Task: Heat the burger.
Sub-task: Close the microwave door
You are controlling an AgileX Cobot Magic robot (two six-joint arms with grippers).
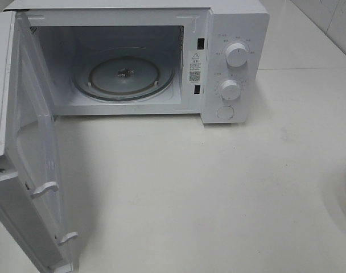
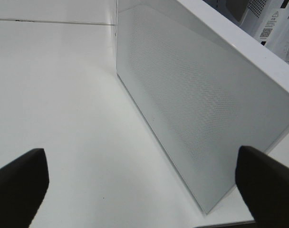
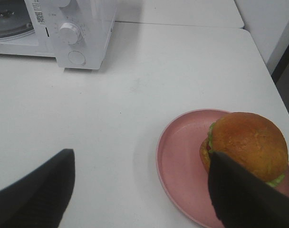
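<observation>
**Burger sits off to the right, under the right arm**

You have the microwave [image 1: 133,62] standing with its door [image 1: 31,170] swung wide and the glass turntable [image 1: 124,74] bare, so the cavity looks ready to receive. The burger [image 3: 246,145] is not in it: it rests on the pink plate [image 3: 182,161] on the white table [image 1: 218,187], well apart from the oven and to its right, with only the plate's rim showing at the high camera's right edge.

Your right gripper [image 3: 139,190] hangs above the table with its jaws spread and nothing between them; the burger lies just beside one fingertip, off to that side rather than centred. The bun is round, so no axis constrains your approach.

Your left gripper [image 2: 142,183] is also spread wide and empty, near the outside of the open door, far from the burger. The right arm is plainly the nearer one.
</observation>
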